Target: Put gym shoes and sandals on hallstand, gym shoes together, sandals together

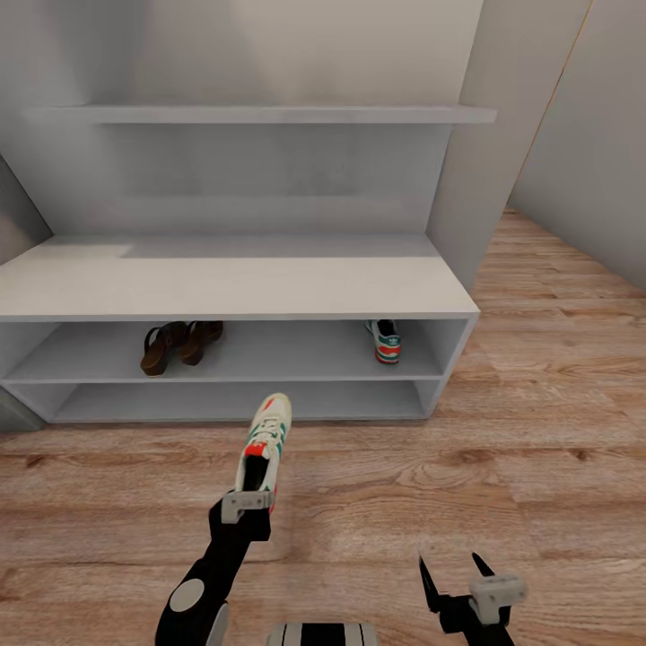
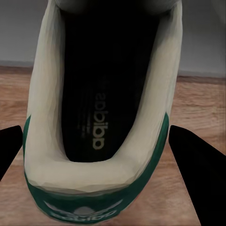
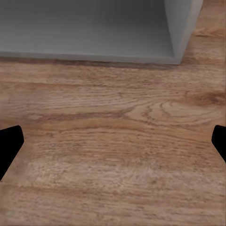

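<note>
Wood-plank corridor floor (image 1: 538, 431) is seen before the hallstand (image 1: 224, 287), on whose upper tier the two sandals (image 1: 178, 345) and one gym shoe (image 1: 386, 341) are placed, while the other gym shoe (image 1: 266, 440) is gripped by the left gripper (image 1: 247, 504) and the right gripper (image 1: 458, 579) is held spread, unladen.

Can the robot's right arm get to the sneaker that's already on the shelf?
Probably yes. The right gripper is open and empty, and bare floor lies between it and the sneaker on the rack's upper tier, though the thick top above leaves little room.
</note>
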